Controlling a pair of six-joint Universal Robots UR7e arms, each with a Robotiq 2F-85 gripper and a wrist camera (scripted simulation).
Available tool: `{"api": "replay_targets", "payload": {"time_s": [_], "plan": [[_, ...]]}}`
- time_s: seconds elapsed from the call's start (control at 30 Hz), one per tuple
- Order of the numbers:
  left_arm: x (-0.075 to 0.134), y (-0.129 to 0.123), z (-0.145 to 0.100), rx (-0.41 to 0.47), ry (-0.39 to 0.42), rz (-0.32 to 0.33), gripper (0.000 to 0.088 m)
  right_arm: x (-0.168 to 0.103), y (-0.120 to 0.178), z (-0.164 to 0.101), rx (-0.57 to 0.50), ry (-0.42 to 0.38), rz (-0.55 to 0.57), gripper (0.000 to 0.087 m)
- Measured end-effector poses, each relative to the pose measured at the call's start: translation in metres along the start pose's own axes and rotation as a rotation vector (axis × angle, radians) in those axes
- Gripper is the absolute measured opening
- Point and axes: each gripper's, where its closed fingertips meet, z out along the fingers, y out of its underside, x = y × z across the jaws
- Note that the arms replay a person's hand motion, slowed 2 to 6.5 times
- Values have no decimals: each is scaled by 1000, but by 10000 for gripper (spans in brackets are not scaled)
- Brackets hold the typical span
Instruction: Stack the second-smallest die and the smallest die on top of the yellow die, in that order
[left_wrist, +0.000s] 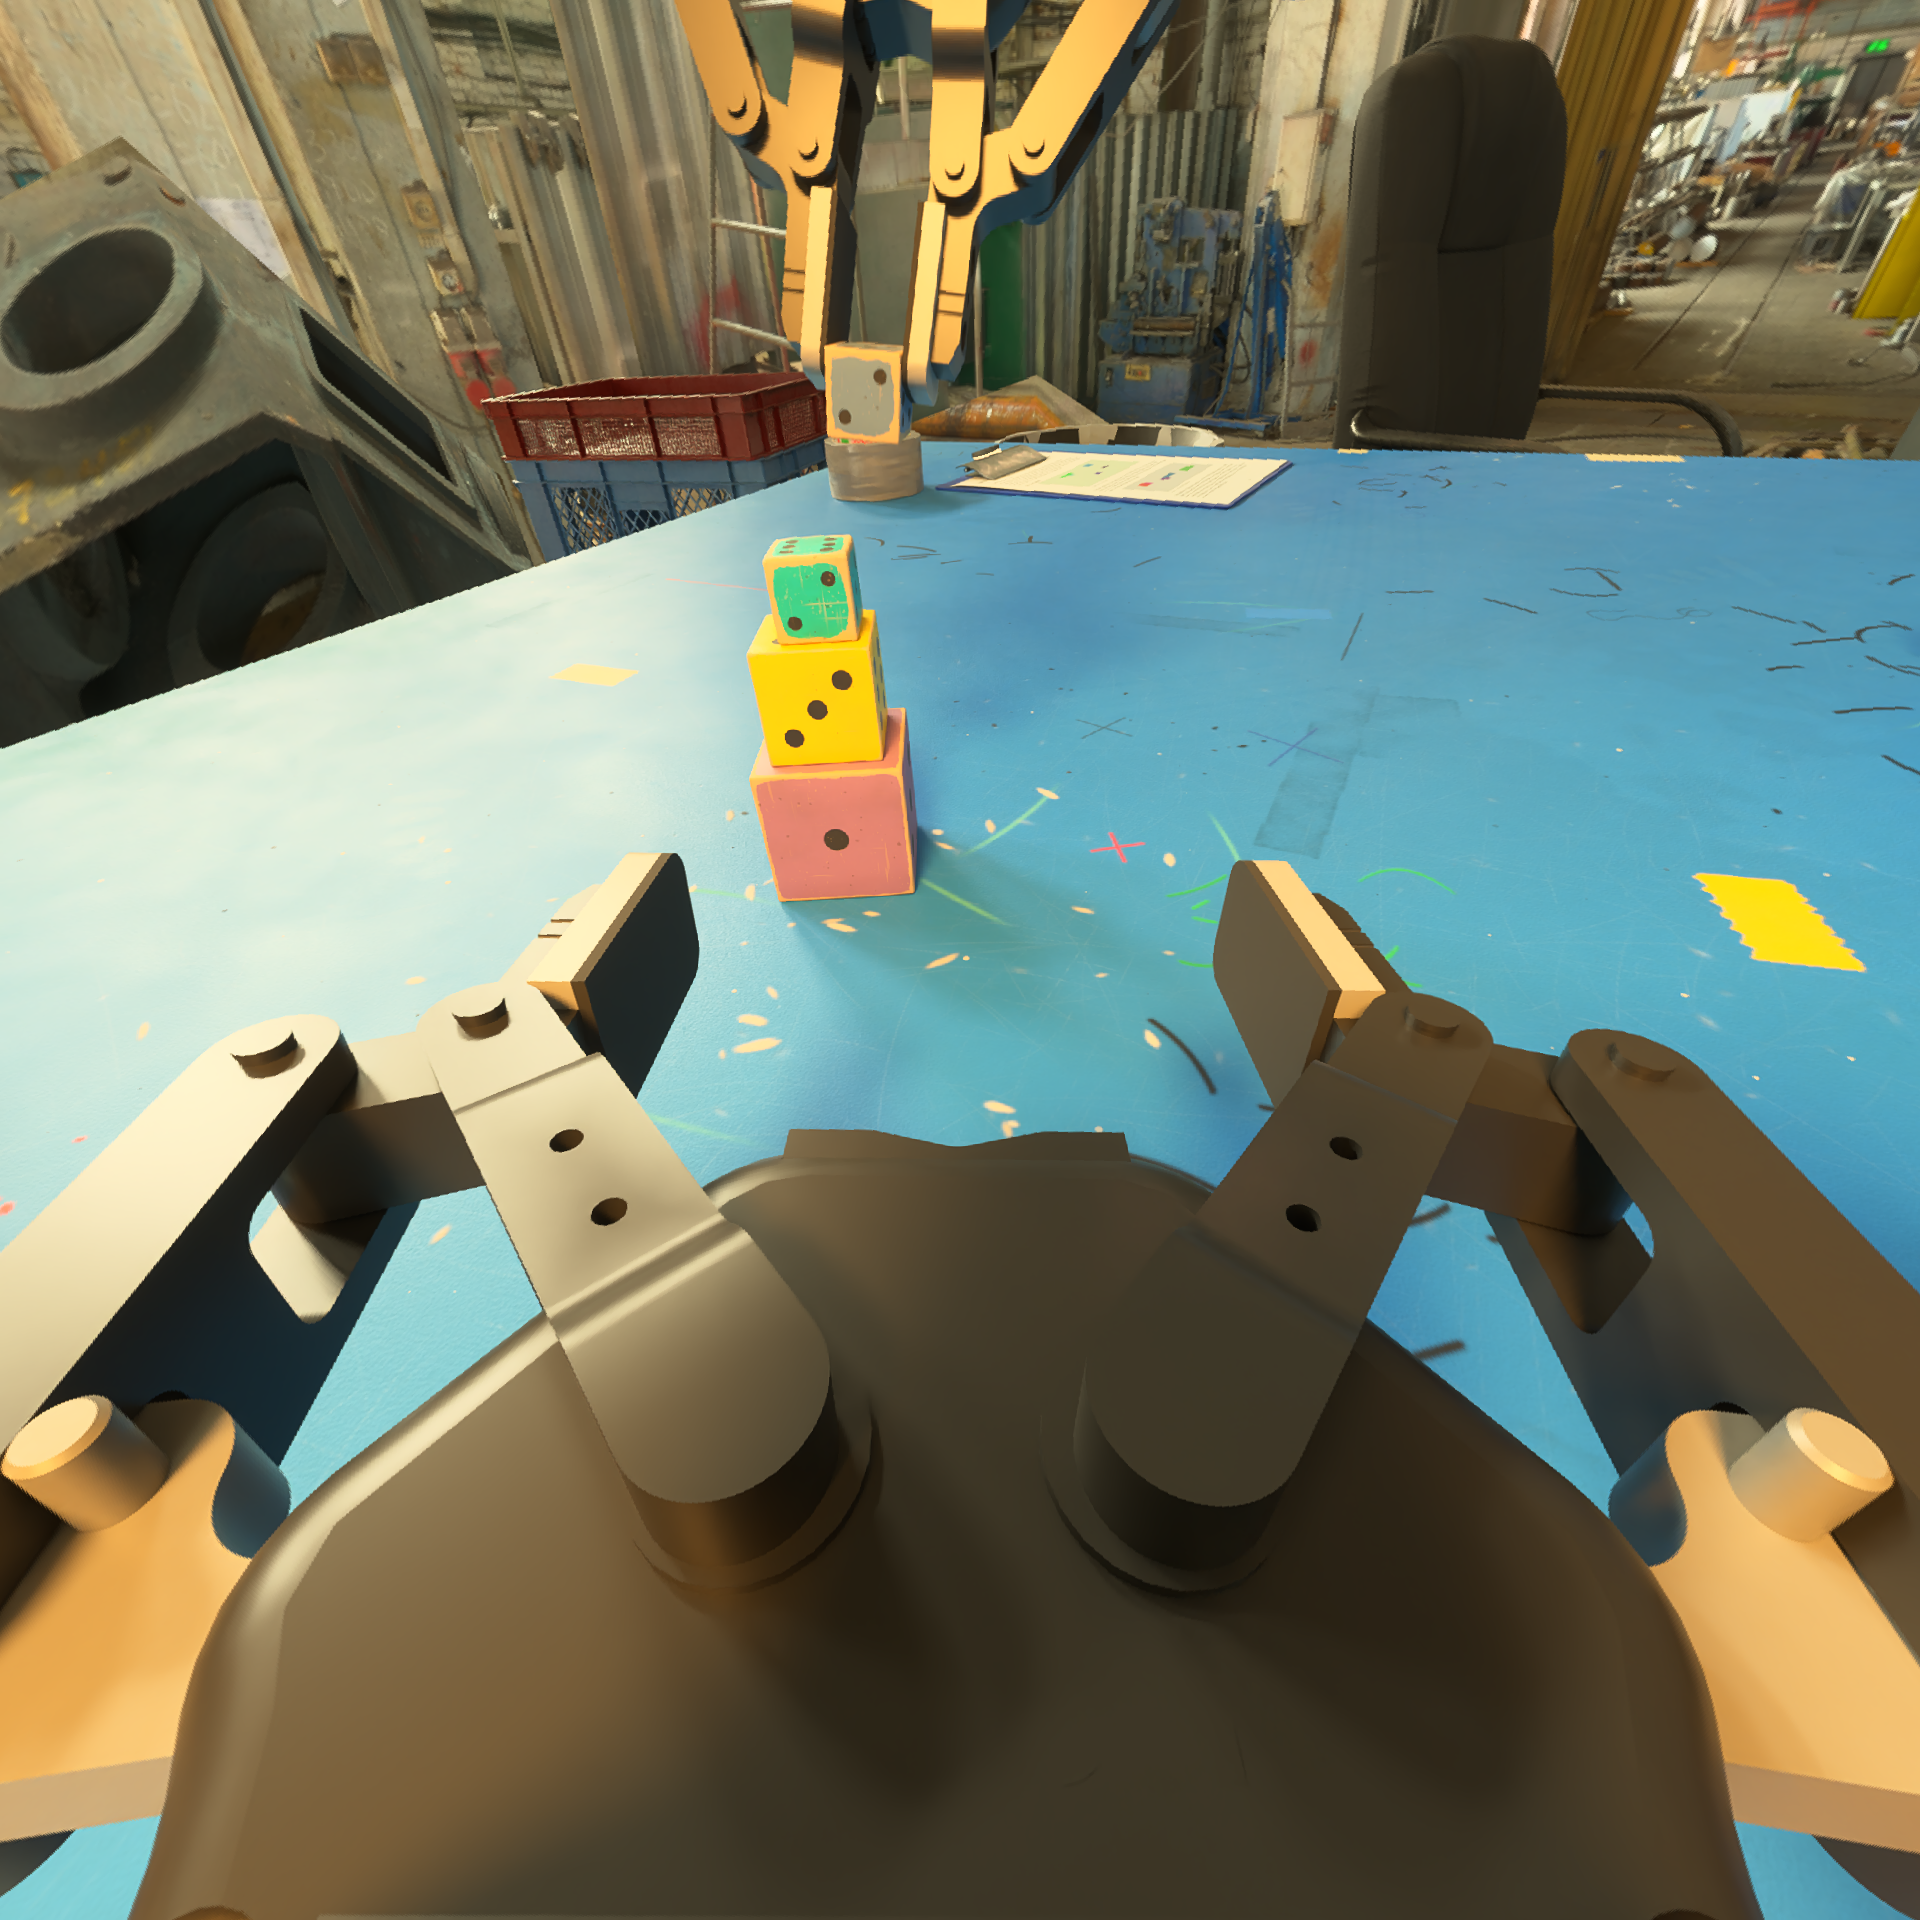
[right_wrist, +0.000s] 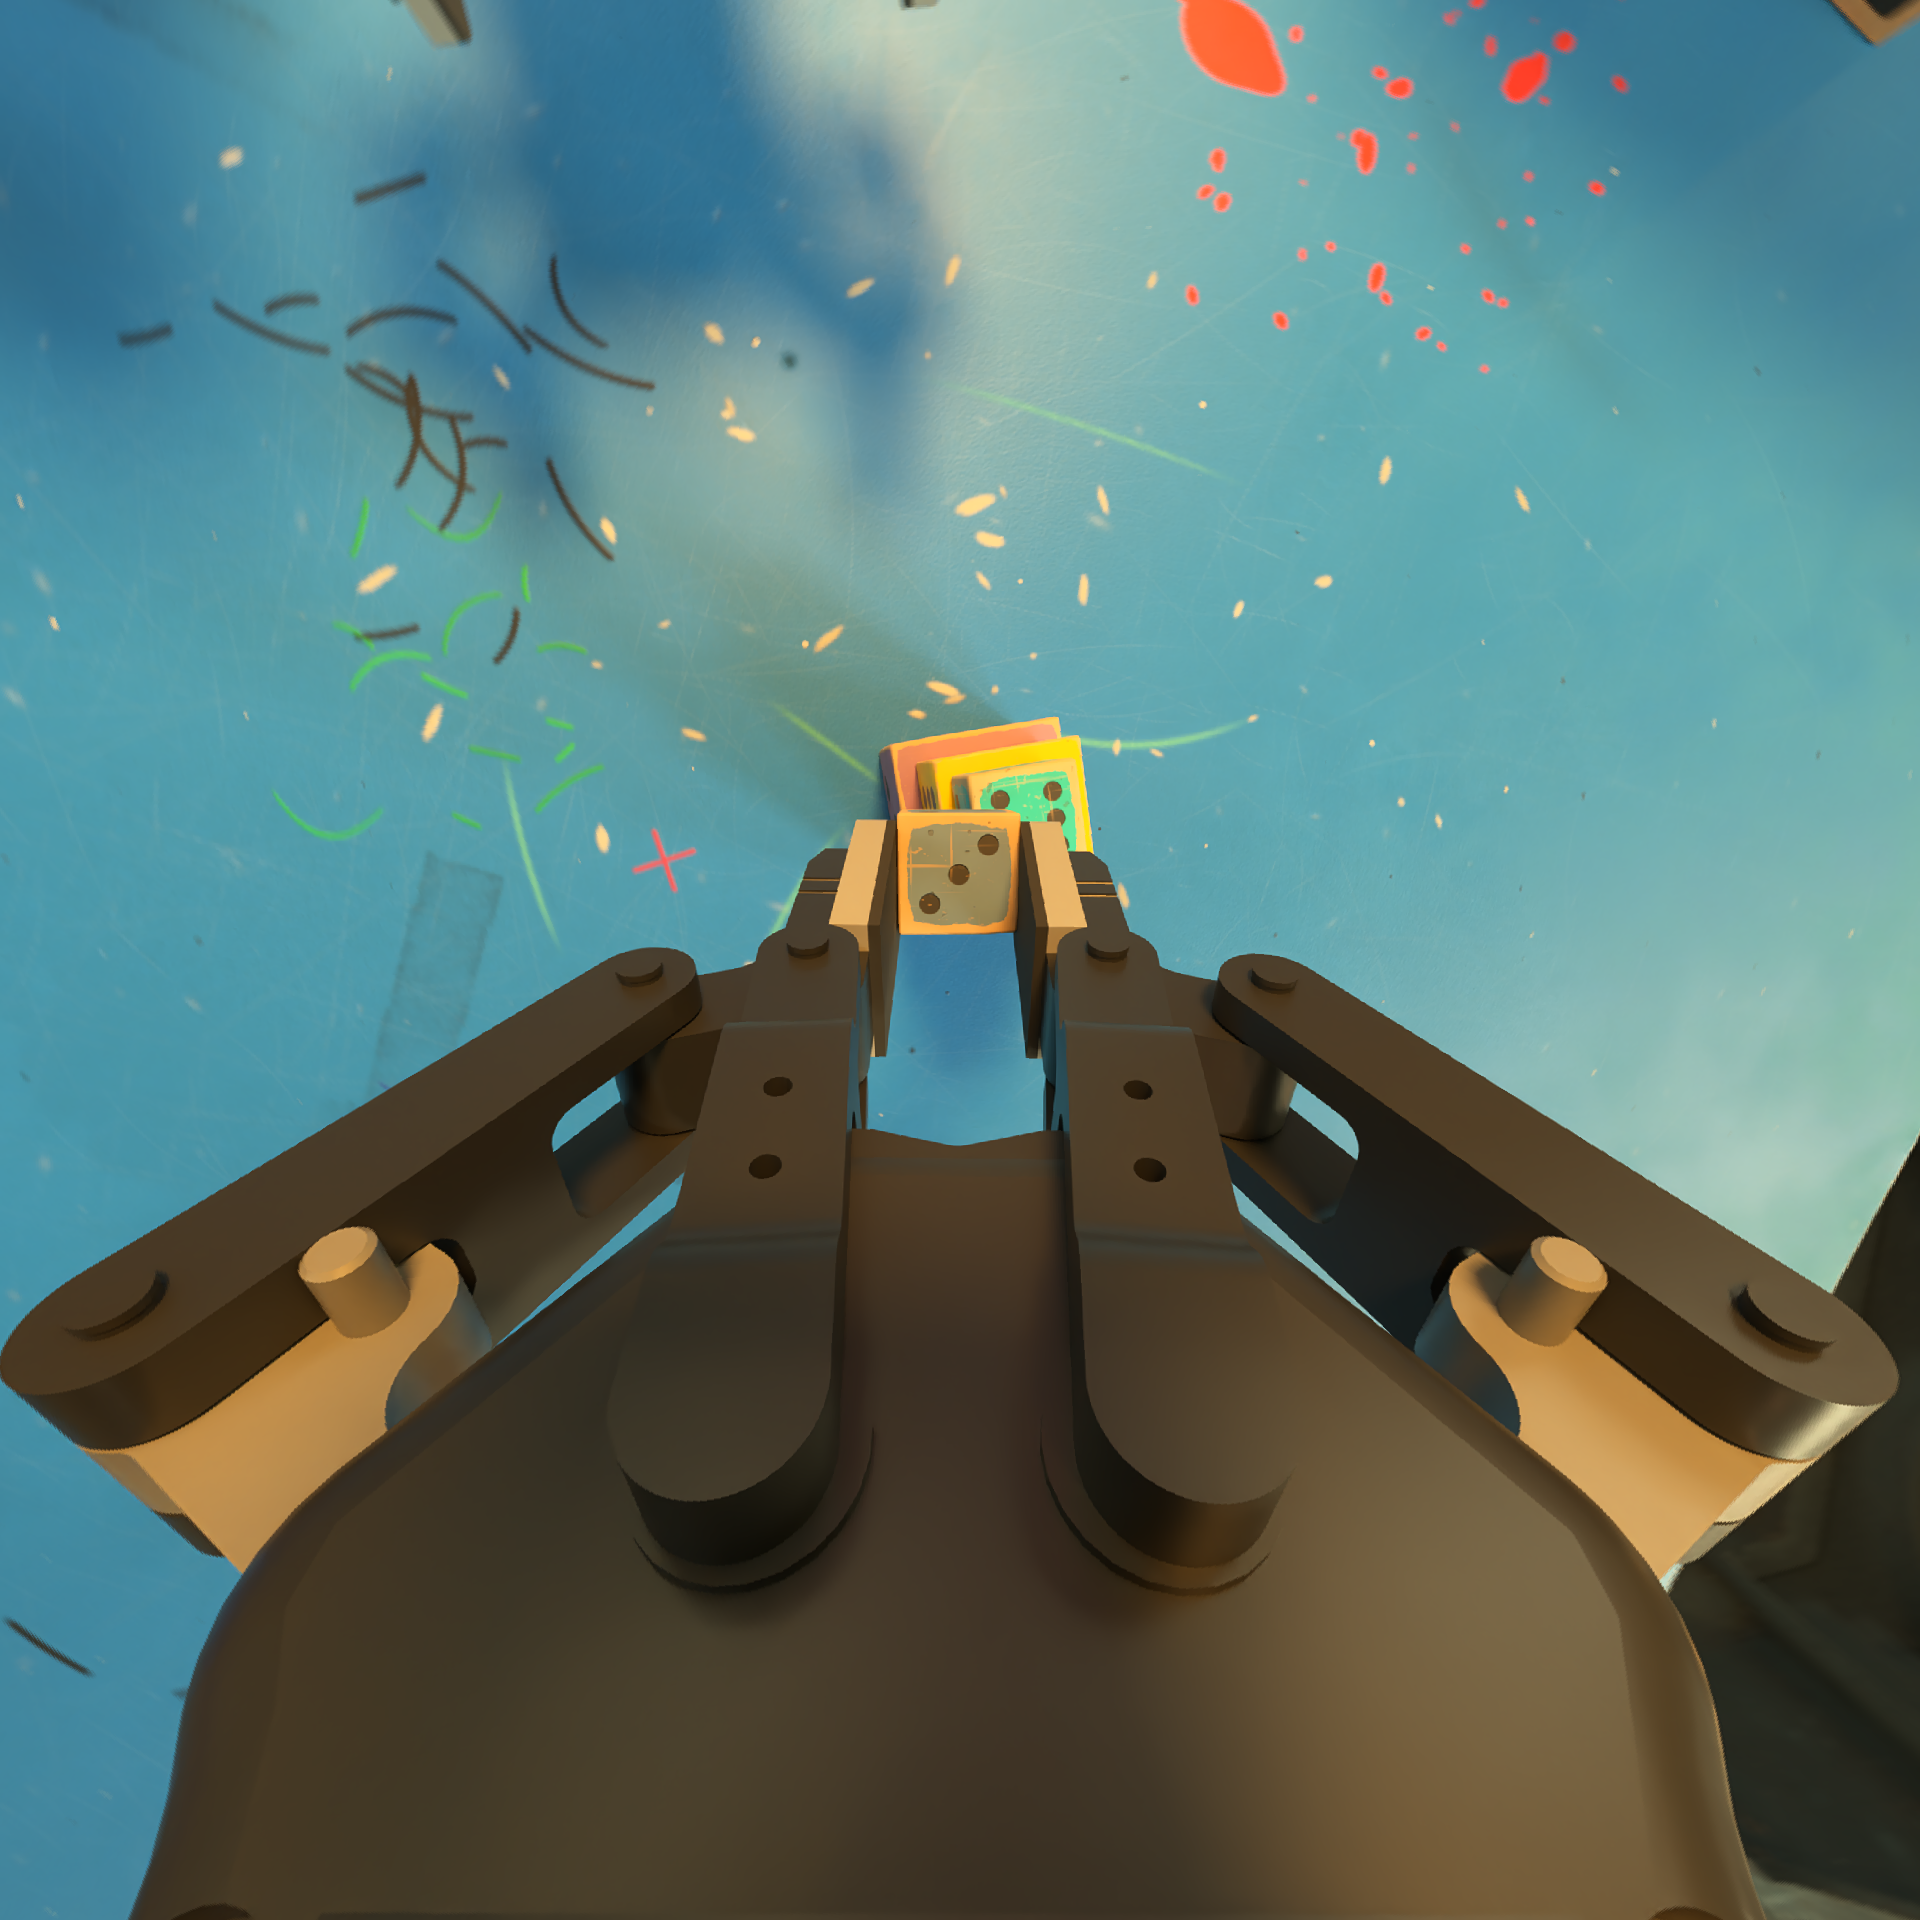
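Observation:
A stack stands on the blue table (left_wrist: 1351, 727): a pink die (left_wrist: 834, 821) at the bottom, a yellow die (left_wrist: 818, 691) on it, a green die (left_wrist: 812, 590) on top. My left gripper (left_wrist: 951, 935) is open and empty, low in front of the stack. My right gripper (left_wrist: 868, 390) hangs high above the stack, shut on a small grey die (left_wrist: 862, 393). In the right wrist view the right gripper (right_wrist: 958, 868) holds the grey die (right_wrist: 956, 873) above the stack, with the green die (right_wrist: 1023, 795), yellow die (right_wrist: 1060, 758) and pink die (right_wrist: 966, 743) below.
A grey roll of tape (left_wrist: 874, 468) and a clipboard with paper (left_wrist: 1117, 478) lie at the table's far edge. Red and blue crates (left_wrist: 655, 447) and a large metal machine part (left_wrist: 187, 416) stand beyond the left edge. A yellow patch (left_wrist: 1777, 920) marks the table at right.

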Motion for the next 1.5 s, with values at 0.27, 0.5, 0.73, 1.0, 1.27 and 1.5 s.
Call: {"api": "replay_targets", "payload": {"time_s": [0.27, 0.5, 0.73, 1.0, 1.27, 1.5], "plan": [[-1, 0, 0, -1, -7, -3, 854, 10, 5, 16, -85, -30, -184, 201], [-2, 0, 1, -6, -13, -3, 854, 17, 4, 19, -57, -58, -201, 201], [-2, 1, 1, -11, -19, -1, 854, 20, 3, 20, -28, -75, -214, 201], [-2, 2, 2, -17, -19, -1, 854, 21, 5, 23, -16, -93, -212, 201], [-2, 2, 1, -15, -16, -7, 854, 22, 6, 26, -24, -96, -210, 201], [-1, 2, 1, -16, -11, -9, 854, 23, 6, 27, -25, -100, -205, 201]]}}
